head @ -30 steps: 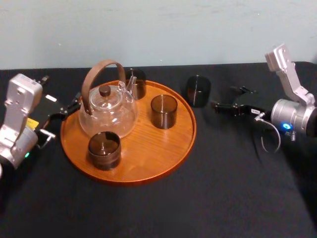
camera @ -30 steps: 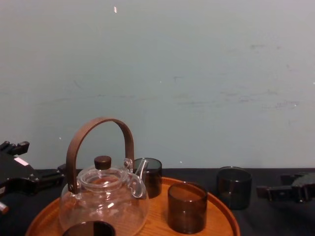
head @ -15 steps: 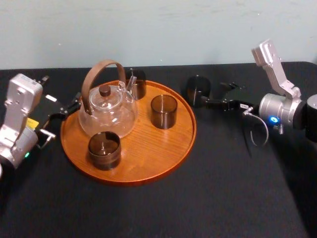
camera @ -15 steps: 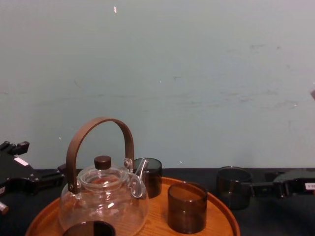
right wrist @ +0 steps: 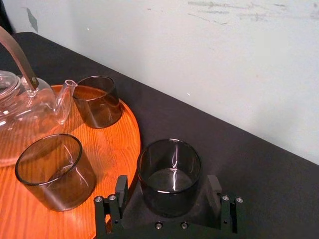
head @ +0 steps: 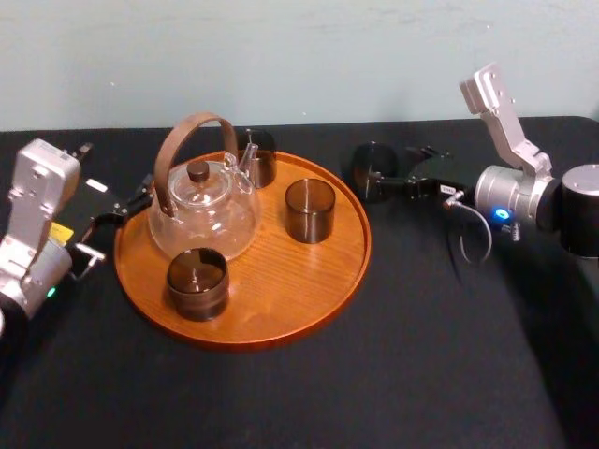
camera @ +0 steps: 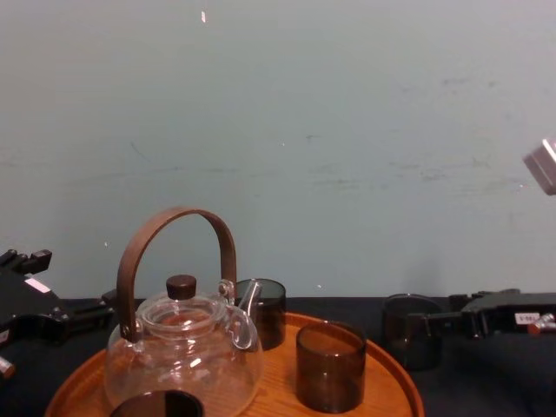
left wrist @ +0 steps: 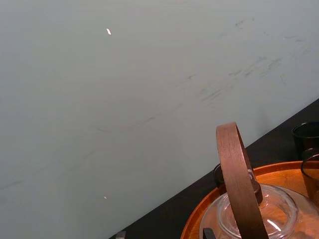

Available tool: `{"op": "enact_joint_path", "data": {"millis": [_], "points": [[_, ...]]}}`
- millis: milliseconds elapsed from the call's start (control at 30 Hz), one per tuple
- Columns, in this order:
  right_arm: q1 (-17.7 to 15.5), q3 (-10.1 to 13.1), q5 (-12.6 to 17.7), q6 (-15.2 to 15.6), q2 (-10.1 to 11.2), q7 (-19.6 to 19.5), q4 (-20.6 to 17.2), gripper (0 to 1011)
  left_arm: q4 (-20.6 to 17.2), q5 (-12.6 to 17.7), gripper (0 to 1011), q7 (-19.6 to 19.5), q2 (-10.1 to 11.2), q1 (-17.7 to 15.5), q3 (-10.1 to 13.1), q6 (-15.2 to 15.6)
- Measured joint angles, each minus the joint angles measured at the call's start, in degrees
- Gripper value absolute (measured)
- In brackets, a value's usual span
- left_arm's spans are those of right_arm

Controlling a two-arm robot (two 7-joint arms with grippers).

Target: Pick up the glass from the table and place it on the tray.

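Grasp step: the right hand (right wrist: 168, 196), fingers apart, brackets the glass (right wrist: 169, 172) on the table (right wrist: 259, 169). Next, it should close, lift and clear the tray (right wrist: 124, 129) rim. The left hand (head: 126, 208) sits parked left of the tray; it is open.

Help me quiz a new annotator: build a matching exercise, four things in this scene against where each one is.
Things
1. teapot
2. rightmost glass
3. left gripper
4. right gripper

Places
A. open, one finger on each side of a glass
B. on the table, just right of the tray
C. on the tray's left part
D. parked by the tray's left rim

Pairs: 1-C, 2-B, 3-D, 4-A
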Motion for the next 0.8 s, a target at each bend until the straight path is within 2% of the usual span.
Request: {"op": "enact_joint_path", "data": {"millis": [400,800], "points": [[2.93,0.19,-1.65,-1.28,-2.65,0.77,5.75,1002,0.00,0.00,1001,0.00,0.00,0.00,0.00,0.00],[5.30,1.32,-2.71,-2.50,-4.38,1.47,10.30,1002,0.00,0.00,1001,0.00,0.00,0.00,0.00,0.00]]}}
